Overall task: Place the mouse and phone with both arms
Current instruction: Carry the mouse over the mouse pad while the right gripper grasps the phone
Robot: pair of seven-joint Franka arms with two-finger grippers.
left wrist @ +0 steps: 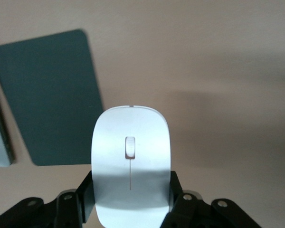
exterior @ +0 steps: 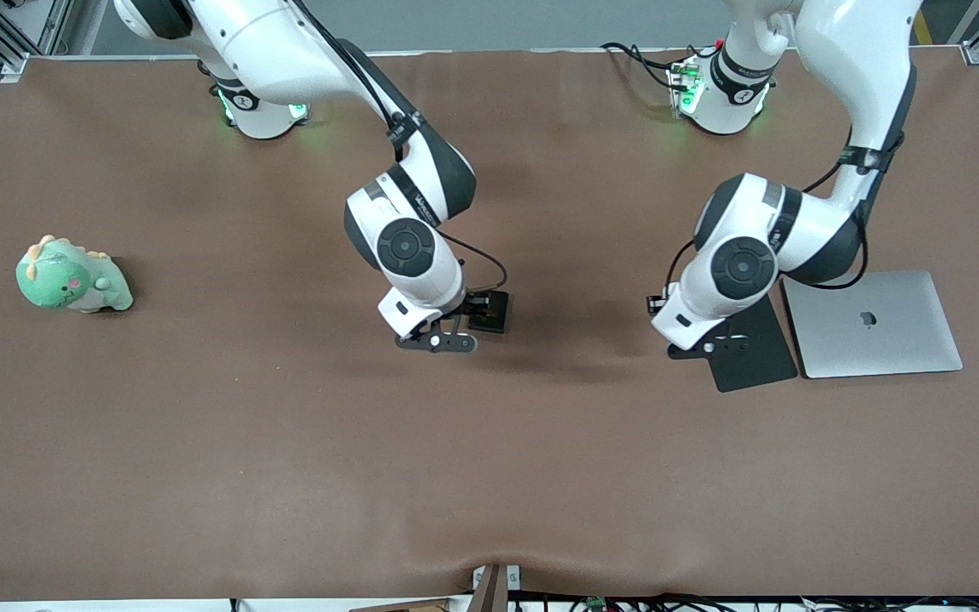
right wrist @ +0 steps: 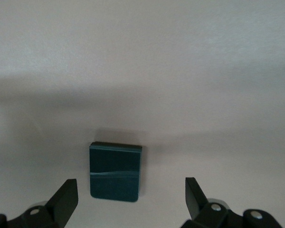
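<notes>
The left claw (left wrist: 130, 209) grips the mouse (left wrist: 130, 161) by its flanks just beside the mouse pad (exterior: 753, 353); light and glossy, it may slip. The right claw (right wrist: 132, 199) is spread wide over the phone (right wrist: 115, 171), a stiff slab lying on the bench (exterior: 489, 476), best pinched across its long edges.

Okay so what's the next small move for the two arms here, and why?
Probably lower the right gripper straight down: its fingers stand open on either side of the phone, which lies flat on the table, not yet gripped. The left gripper is already shut on the mouse, beside the mouse pad.
</notes>
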